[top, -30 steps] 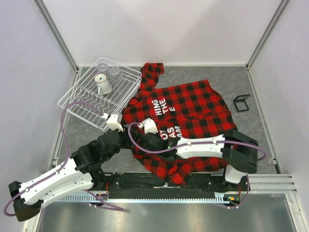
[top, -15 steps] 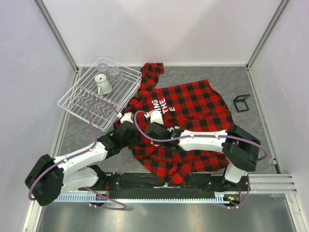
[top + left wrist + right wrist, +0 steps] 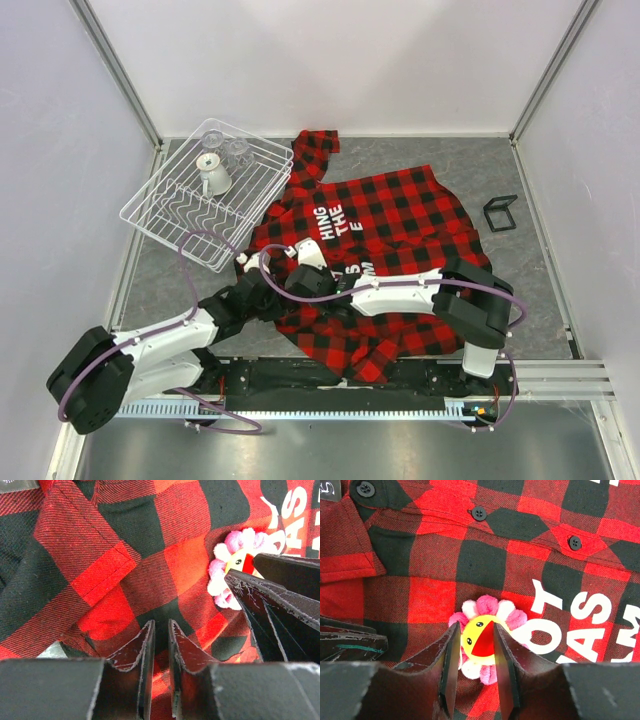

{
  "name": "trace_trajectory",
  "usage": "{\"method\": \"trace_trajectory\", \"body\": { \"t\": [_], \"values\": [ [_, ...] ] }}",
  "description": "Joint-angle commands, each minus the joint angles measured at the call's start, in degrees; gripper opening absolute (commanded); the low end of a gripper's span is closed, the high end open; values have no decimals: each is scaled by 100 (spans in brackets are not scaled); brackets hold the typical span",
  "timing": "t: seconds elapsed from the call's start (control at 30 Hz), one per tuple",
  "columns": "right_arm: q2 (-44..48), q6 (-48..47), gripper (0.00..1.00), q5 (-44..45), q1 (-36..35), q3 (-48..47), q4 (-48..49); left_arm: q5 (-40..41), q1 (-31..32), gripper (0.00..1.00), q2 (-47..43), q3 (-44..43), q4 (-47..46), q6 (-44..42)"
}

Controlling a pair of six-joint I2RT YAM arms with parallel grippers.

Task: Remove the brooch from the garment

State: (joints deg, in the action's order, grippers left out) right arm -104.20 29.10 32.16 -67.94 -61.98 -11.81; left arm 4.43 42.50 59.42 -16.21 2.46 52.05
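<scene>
So here's what we're seeing: the right gripper (image 3: 475,630) has its fingers part open over the brooch (image 3: 487,606), one on each side of the yellow face. Pink petals poke out ahead of the tips and to both sides. The brooch sits on the garment (image 3: 477,560), with the white lettering (image 3: 580,615) just off to that gripper's right. The left gripper (image 3: 160,626) is down on the plaid just left of the right one, fingers drawn almost together. We think they're nipping a fold of cloth, but it's too close-up to swear to it. The brooch is ahead of its tips, to the right.
</scene>
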Motion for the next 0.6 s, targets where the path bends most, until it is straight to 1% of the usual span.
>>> {"method": "trace_trajectory", "body": {
  "t": [0.0,0.17,0.23,0.33,0.5,0.53,0.57],
  "values": [
    [-109,60,41,194,-96,-166,-75,-144,-5,23,-97,48,44,253],
    [-249,69,48,176,-202,-166,-58,-179,-5,24,-115,12,88,209],
    [-328,87,53,264,-289,-148,-75,-179,-5,23,-132,30,88,218],
    [-425,183,59,527,-421,-96,-137,-161,-5,24,-202,56,114,226],
    [-531,332,65,1063,-597,-8,-330,-21,-5,24,-334,91,202,244],
    [-548,333,65,1177,-641,19,-330,5,-5,24,-352,91,202,253],
    [-583,350,62,1213,-659,36,-330,14,-5,24,-369,100,220,261]
  ]
}}
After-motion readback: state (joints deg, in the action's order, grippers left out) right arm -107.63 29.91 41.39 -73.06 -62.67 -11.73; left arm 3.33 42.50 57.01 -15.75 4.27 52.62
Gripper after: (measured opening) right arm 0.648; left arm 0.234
